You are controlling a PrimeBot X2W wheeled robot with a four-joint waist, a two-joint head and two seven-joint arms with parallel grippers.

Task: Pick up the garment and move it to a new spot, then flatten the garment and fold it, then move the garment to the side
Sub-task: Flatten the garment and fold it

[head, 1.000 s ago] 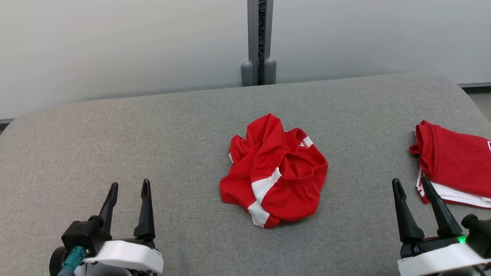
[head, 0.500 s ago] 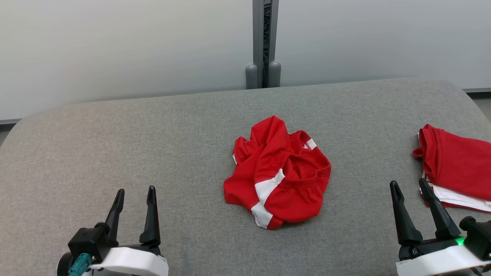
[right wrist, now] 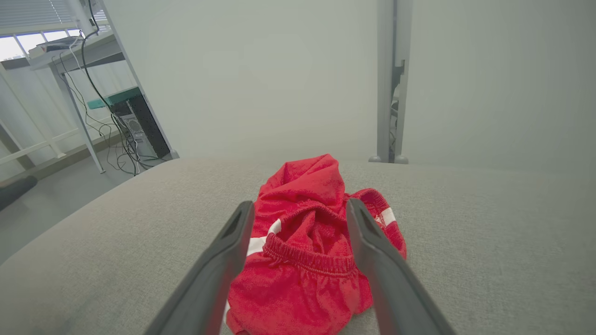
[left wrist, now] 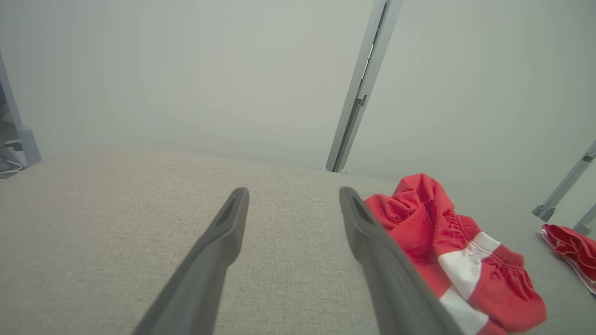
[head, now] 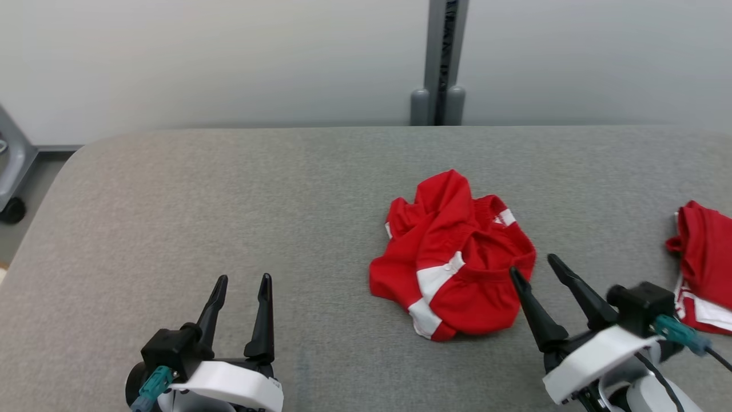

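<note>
The garment (head: pixel 454 257) lay in a crumpled red heap on the grey bench (head: pixel 229 189), right of the middle as my head camera saw it. It was bunched too tightly to give me a real long axis. The heap was roughly round, with its elastic waistband turned toward the robot's right side.

The right fingers (head: pixel 529 303) were released, spread and holding nothing. Their tips were at the heap's near right edge, pointing up and to the left across it. Along the right wrist camera, the waistband sat squarely in the gap between them, just ahead. That was the relation I cared about: a short reach forward and down should put the band between the fingers.

The left fingers (head: pixel 263 320) were also released and empty. They stood well apart from the heap, which lay off to their right, so I judged the right arm the nearer one for the pickup.

For room, the bench was bare all across its left half. On the right, a folded red garment (head: pixel 700 257) lay near the edge, so I would carry the heap leftward. A grey post (head: pixel 440 57) stood behind the far edge.
</note>
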